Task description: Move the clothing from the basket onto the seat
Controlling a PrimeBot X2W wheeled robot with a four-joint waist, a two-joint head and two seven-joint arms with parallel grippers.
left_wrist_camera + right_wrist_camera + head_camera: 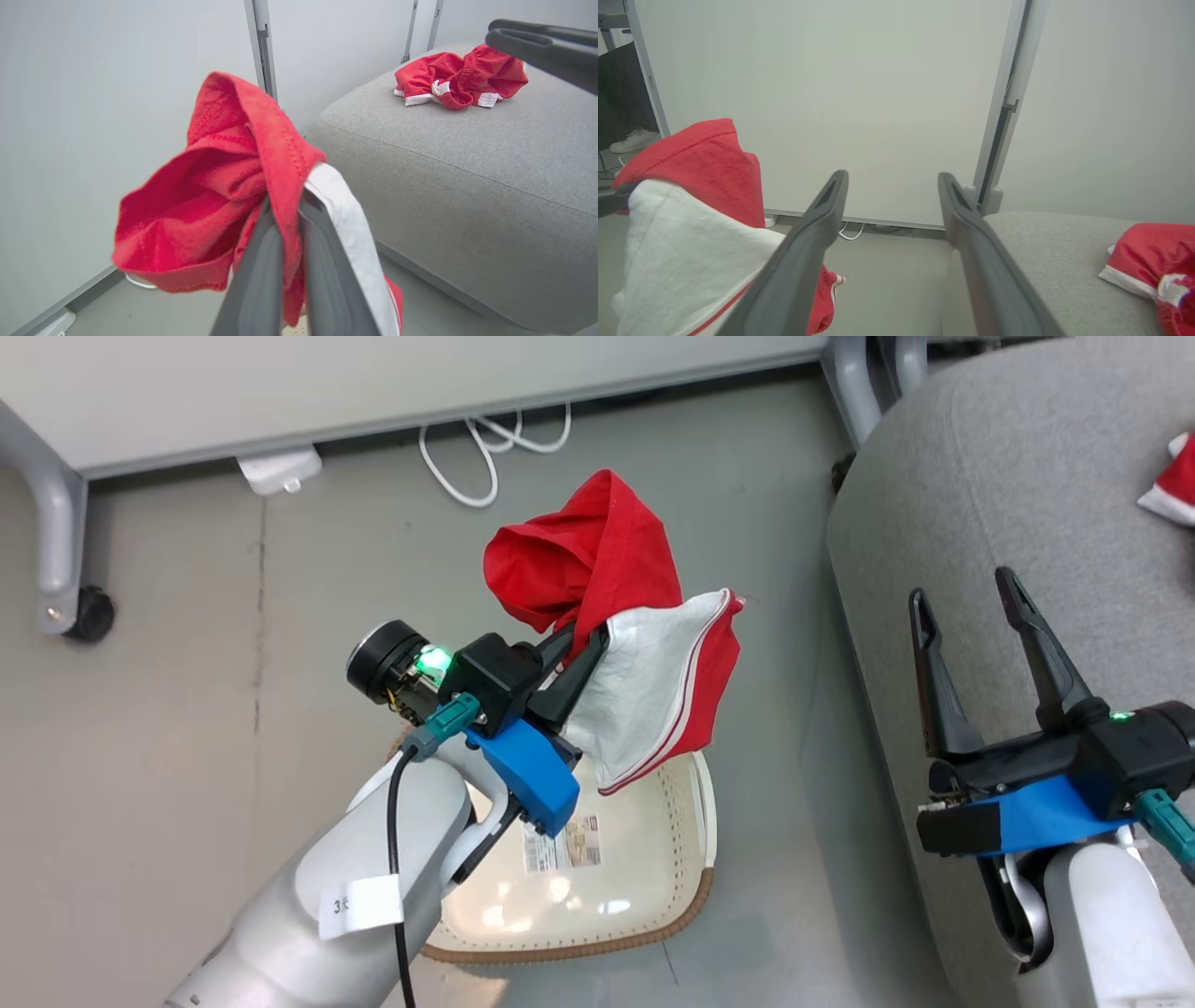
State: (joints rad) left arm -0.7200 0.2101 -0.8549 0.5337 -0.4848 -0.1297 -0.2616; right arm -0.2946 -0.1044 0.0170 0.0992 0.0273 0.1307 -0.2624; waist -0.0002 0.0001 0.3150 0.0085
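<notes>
My left gripper [583,639] is shut on a red garment with a white panel [644,681], holding it in the air above the cream basket [695,887], which stands on the floor. The same garment [205,205] bunches around the left fingers [261,275]. A second red garment [460,77] lies crumpled on the grey seat [467,177]; its edge [1176,481] shows at the far right of the head view. My right gripper [971,593] hangs open over the seat's [1027,476] near edge with nothing between its fingers.
A white partition on grey wheeled legs [61,551] runs along the back, with a white cable [485,448] looped on the floor beneath it. A grey frame leg [854,383] stands beside the seat. A white shoe [633,140] shows at far left.
</notes>
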